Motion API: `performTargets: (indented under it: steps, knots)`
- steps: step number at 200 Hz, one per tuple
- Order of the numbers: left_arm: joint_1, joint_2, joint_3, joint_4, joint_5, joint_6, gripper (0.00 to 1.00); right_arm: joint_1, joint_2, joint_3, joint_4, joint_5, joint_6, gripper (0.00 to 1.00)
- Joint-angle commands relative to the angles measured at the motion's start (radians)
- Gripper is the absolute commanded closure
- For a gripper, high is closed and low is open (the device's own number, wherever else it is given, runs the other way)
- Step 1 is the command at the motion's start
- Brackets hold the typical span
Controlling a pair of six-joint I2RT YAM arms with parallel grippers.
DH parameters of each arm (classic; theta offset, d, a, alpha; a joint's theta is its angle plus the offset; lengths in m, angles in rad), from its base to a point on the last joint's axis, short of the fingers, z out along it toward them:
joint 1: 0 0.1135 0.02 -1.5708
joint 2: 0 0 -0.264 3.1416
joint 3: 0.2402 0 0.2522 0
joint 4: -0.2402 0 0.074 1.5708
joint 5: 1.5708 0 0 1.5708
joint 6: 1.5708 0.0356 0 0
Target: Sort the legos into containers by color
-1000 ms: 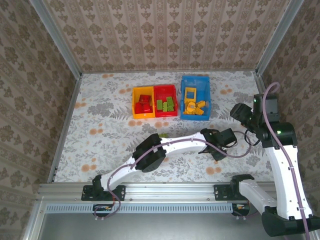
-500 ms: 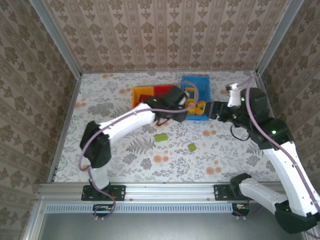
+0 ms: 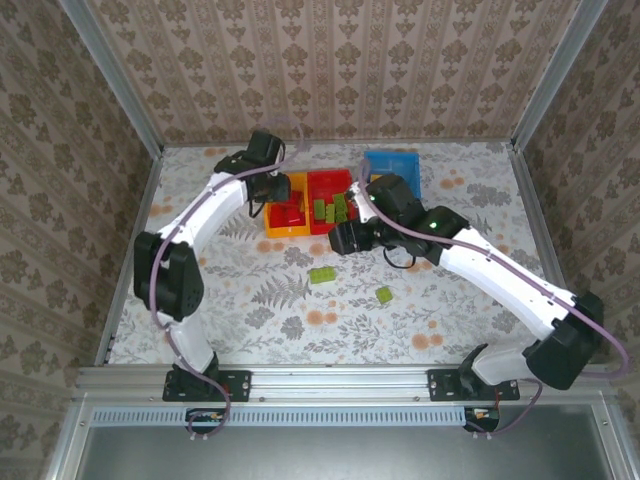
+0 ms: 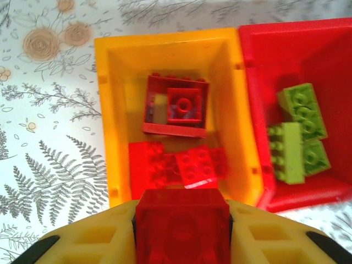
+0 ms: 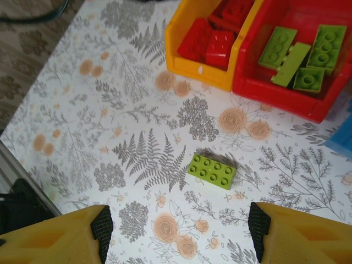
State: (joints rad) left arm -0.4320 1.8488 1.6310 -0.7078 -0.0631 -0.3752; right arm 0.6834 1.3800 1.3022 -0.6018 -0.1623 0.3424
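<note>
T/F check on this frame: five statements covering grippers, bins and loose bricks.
1. The left gripper grips a red brick. True.
2. The red bin holds red bricks. False: it holds green bricks.
3. The yellow bin holds red bricks. True.
4. The right gripper is shut on a green brick. False: it is open, and a loose green brick lies on the table in front of it.
5. Every brick is in a bin. False: the top view shows that loose one and a second green brick on the table.

Floral tabletop [image 3: 235, 322], patterned wallpaper walls [image 3: 330, 70], metal rail [image 3: 330, 380]
</note>
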Motion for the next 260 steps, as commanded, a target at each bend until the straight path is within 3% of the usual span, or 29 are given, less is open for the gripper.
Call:
performTargets:
  steps: [1, 52, 68, 97, 130, 167, 172, 180, 213, 260]
  knots:
    - [0.022, 0.090, 0.081, -0.046, -0.013, -0.021, 0.61, 0.005, 0.004, 0.049, 0.026, -0.014, -0.026, 0.31]
    - [0.035, 0.247, 0.253, -0.102, -0.031, -0.024, 0.59, 0.005, 0.065, 0.025, 0.010, -0.010, -0.020, 0.30]
    - [0.035, 0.268, 0.272, -0.113, -0.027, -0.026, 0.54, 0.005, 0.078, 0.012, -0.007, -0.001, -0.027, 0.30]
    - [0.033, 0.267, 0.282, -0.123, -0.024, -0.028, 0.42, 0.008, 0.102, -0.021, -0.048, -0.016, -0.097, 0.28]
    - [0.013, 0.196, 0.264, -0.125, -0.025, -0.029, 0.37, 0.036, 0.145, -0.068, -0.086, 0.010, -0.256, 0.23]
    - [-0.019, 0.003, 0.119, -0.096, 0.015, -0.090, 0.30, 0.086, 0.296, -0.034, -0.103, 0.149, -0.416, 0.19]
    - [-0.018, -0.034, 0.084, -0.087, 0.031, -0.099, 0.28, 0.094, 0.319, -0.023, -0.098, 0.168, -0.431, 0.05]
    - [-0.018, -0.093, 0.024, -0.068, 0.055, -0.109, 0.27, 0.108, 0.359, -0.004, -0.091, 0.200, -0.463, 0.01]
    - [-0.018, -0.361, -0.237, -0.059, 0.117, -0.178, 0.23, 0.139, 0.488, 0.051, -0.059, 0.273, -0.560, 0.00]
    - [0.020, -0.701, -0.504, -0.116, 0.140, -0.255, 0.21, 0.141, 0.640, 0.169, -0.076, 0.306, -0.532, 0.01]
